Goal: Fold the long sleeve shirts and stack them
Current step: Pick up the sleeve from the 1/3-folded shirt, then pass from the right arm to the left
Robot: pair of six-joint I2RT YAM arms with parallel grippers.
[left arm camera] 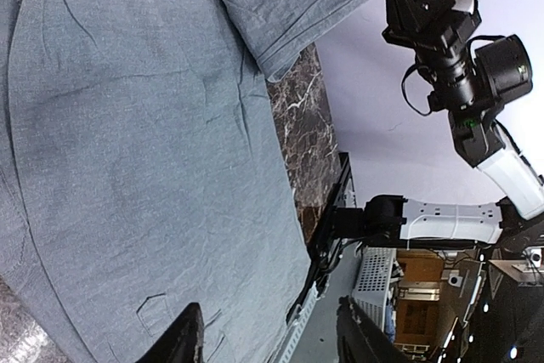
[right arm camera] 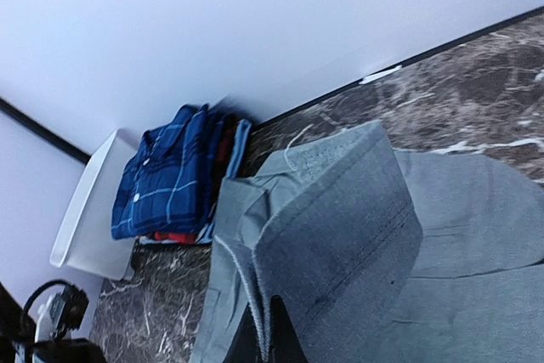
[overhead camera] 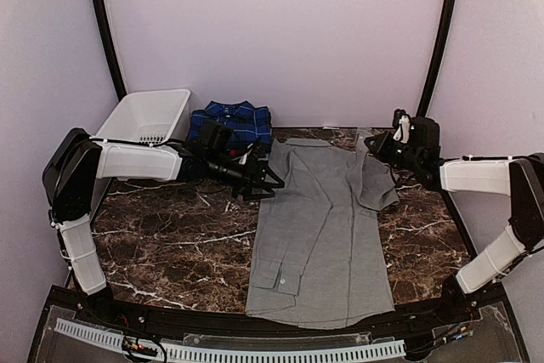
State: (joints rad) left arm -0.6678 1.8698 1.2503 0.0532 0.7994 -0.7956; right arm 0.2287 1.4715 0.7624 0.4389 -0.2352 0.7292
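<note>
The light grey shirt lies spread flat down the middle of the table, collar at the far end. My right gripper is shut on its far right edge and holds a fold of cloth lifted; the right wrist view shows the grey shirt pinched in the right gripper. My left gripper is open and empty at the shirt's far left edge; in the left wrist view the left gripper hovers over the grey cloth. The folded blue plaid shirt rests on a shirt with red edges.
A white plastic basket stands at the far left, beside the folded stack. The dark marble table shows bare on the left. The grey shirt's hem reaches the table's near edge. The right arm shows in the left wrist view.
</note>
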